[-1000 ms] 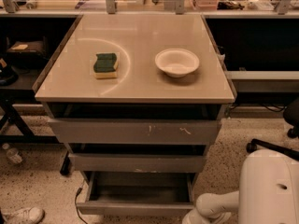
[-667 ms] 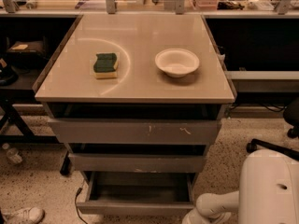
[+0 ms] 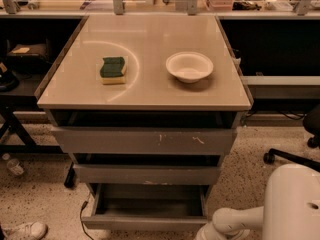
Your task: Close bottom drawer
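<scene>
While it stands pulled out from the cabinet, the bottom drawer (image 3: 145, 223) occupies the lowest place in a stack of three grey drawers, its plain front near the lower edge of the view and its flat grey tray exposed. Directly above it sits the middle drawer (image 3: 147, 175), with a pale chip at its lower edge, and above that the wide top drawer (image 3: 140, 141), marked with white scratches. Both project less than the bottom one. The beige tabletop (image 3: 150, 91) carries a green-topped yellow sponge (image 3: 113, 70) on the left and a white bowl (image 3: 189, 66) on the right, well apart. A white robot arm (image 3: 232, 220) reaches in from the lower right, ending just beside the drawer's front right corner. The gripper lies beyond the lower edge, so its state cannot be told. A white shoe (image 3: 27, 230) rests on the speckled floor at lower left.
</scene>
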You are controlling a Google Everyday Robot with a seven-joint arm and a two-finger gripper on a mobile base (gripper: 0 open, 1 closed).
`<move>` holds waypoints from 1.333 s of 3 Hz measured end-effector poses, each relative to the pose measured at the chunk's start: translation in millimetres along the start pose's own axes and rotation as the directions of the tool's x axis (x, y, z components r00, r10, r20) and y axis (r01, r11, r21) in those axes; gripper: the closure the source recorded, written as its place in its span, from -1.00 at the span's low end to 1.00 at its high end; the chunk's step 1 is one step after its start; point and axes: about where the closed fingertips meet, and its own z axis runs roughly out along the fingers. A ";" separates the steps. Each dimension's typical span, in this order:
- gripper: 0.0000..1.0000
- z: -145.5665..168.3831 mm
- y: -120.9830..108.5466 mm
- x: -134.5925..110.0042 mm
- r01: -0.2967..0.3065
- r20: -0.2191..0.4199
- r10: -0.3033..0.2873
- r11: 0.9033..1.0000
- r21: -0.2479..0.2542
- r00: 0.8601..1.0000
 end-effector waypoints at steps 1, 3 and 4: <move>1.00 -8.1 -14.0 -16.6 0.025 0.053 -0.028 0.998 0.053 0.998; 1.00 -3.9 -52.9 -47.8 0.059 0.091 -0.070 0.992 0.111 0.993; 1.00 -1.5 -65.5 -64.1 0.086 0.091 -0.098 0.988 0.127 0.991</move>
